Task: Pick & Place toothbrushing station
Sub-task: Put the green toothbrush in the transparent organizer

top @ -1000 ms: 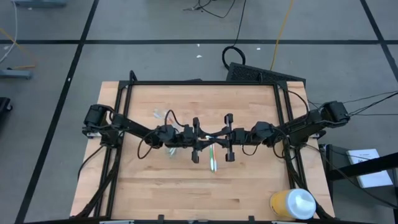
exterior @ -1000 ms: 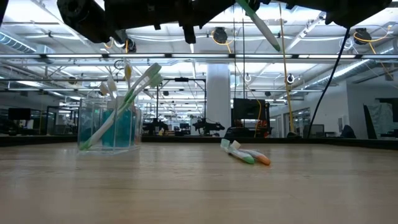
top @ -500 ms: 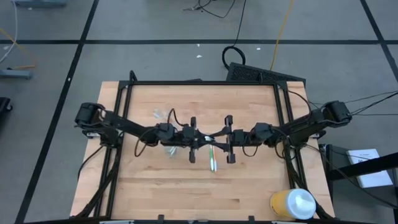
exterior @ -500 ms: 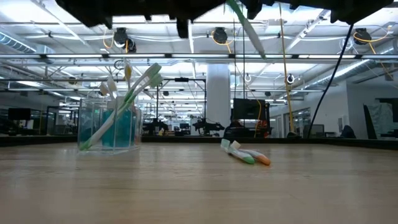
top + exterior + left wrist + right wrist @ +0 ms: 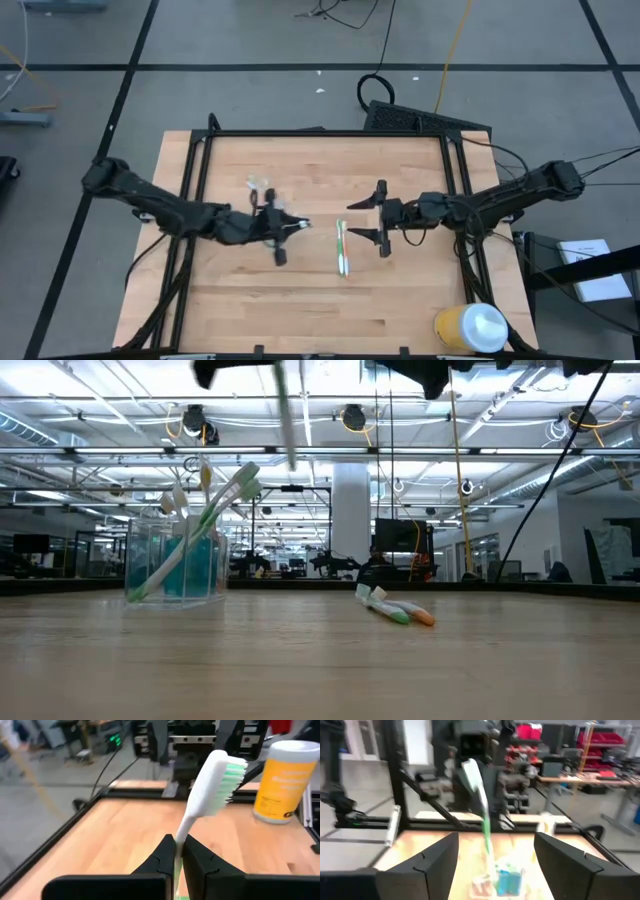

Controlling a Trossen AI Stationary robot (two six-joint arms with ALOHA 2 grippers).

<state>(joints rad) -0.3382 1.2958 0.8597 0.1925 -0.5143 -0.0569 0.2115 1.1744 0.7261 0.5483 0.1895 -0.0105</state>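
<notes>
**A light, springy brush pinched high on its handle**

We have a green-and-white toothbrush clamped in our left gripper, whose fingers are pressed together on the thin handle, with the bristled head standing clear above them. We judge it very light and stiff enough to carry, yet springy along its length and smooth, so it could swivel in a pinch this narrow. The upper handle looks like the sensible place to hold it, leaving the head free to go in last.

Our landmark is the clear cup, which stands toward the table's far left and already holds several brushes leaning against its rim, along with something blue. The held brush hangs above the table, near the cup and a little toward the centre from it. We expect the cup to be light and easily tipped, so the brush should be lowered in and not dropped.

Farther from the cup, around the table's middle, a few more toothbrushes lie loose on the wood. Beyond them our right gripper hovers with its fingers spread wide and nothing between them.

Well apart from the cup, at the near right corner, stands the yellow container. It carries dark print, but we cannot read it.
</notes>
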